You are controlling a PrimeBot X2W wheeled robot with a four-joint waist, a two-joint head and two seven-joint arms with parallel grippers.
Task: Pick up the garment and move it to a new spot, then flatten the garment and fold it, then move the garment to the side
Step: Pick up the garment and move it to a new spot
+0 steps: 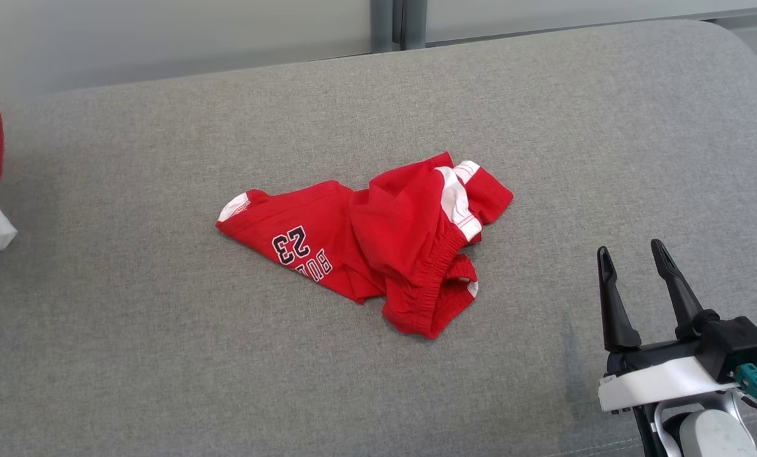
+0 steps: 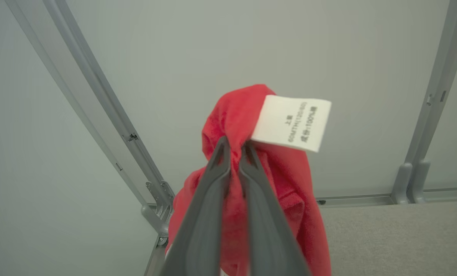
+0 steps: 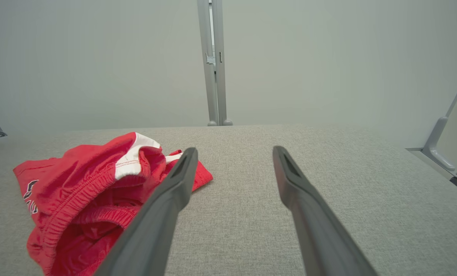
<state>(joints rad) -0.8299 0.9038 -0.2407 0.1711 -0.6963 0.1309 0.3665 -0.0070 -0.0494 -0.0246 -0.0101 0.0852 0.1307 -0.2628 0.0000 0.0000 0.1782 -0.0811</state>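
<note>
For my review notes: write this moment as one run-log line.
left hand: shut on red garment, held in the air | right hand: open, empty | red shorts: crumpled on grey surface

The right claw (image 3: 235, 149), spread wide, lies beside crumpled red shorts (image 3: 86, 180).

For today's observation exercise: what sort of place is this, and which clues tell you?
Likely a robot test booth, not a home: a grey fabric-covered worktop, plain pale wall panels, and metal frame posts holding them.
</note>
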